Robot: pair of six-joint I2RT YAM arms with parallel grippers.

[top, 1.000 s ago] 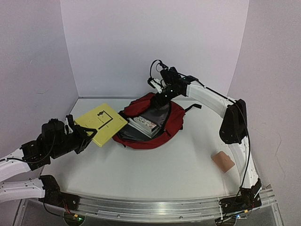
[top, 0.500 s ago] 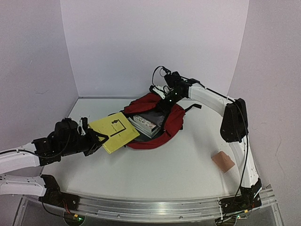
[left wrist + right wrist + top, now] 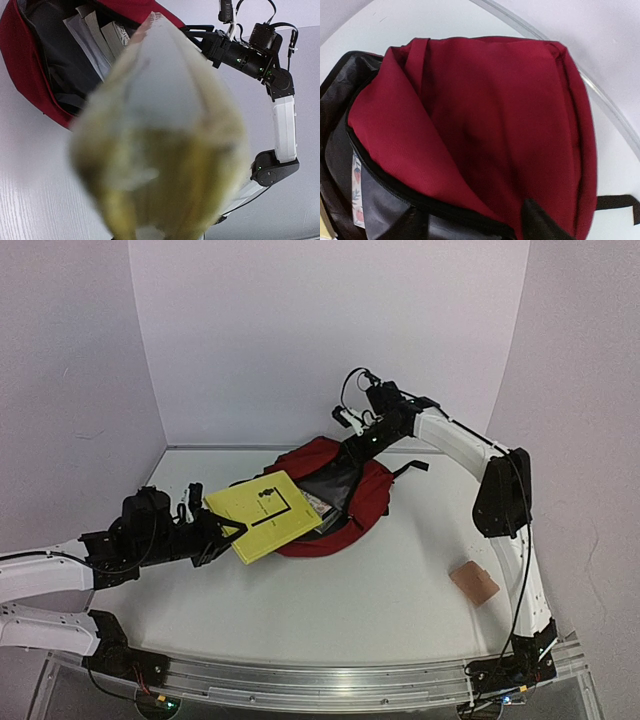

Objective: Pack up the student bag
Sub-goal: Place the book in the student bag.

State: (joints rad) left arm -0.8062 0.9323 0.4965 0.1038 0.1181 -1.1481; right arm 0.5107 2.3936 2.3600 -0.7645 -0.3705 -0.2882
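The student bag (image 3: 372, 495) lies open in the middle of the table, dark red with a black lining. My right gripper (image 3: 358, 440) is at its far top edge, open over the raised red flap (image 3: 510, 100); both black fingertips show. My left gripper (image 3: 222, 532) is shut on a corner of a yellow book (image 3: 265, 512), held tilted over the bag's left opening. That book (image 3: 160, 150) fills the left wrist view as a blur and hides the jaws. Several books (image 3: 95, 35) stand inside the bag (image 3: 30, 75); a patterned one (image 3: 357, 200) shows too.
A small tan block (image 3: 474, 583) lies on the table at the right, beside the right arm's base link. White walls close the back and sides. The bag's black strap (image 3: 412, 467) trails behind it to the right.
My left arm has carried the yellow book rightward, from beside the bag to over its opening. My right gripper has shifted right and up.
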